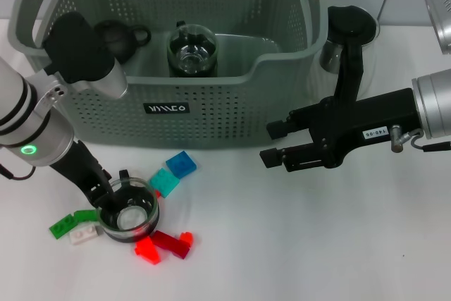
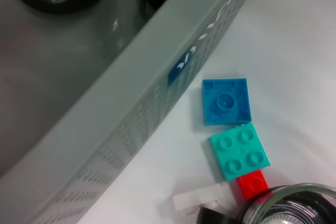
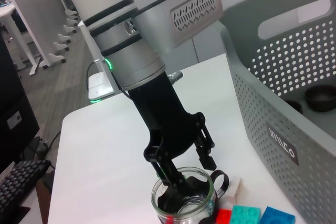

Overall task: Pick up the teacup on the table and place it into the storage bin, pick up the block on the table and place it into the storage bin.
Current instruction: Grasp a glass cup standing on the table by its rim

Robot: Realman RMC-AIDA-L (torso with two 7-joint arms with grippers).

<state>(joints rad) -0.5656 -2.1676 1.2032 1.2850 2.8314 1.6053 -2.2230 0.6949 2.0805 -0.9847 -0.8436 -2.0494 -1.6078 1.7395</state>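
Now, at the head view's lower left, the left gripper (image 1: 116,199) straddles the teacup (image 1: 129,213) rim, not visibly clamped; close firmly, lift straight clear of the blocks (image 1: 182,163). Right gripper (image 1: 273,143) idles open, mid-right.

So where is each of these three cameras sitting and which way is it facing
Head: above, looking down at the storage bin, teacup and both arms.
Left wrist: close along the bin's front at blue block; no end effector shows.
Right wrist: faces the left end effector at the teacup.
Shared: teacup, bin, blocks.
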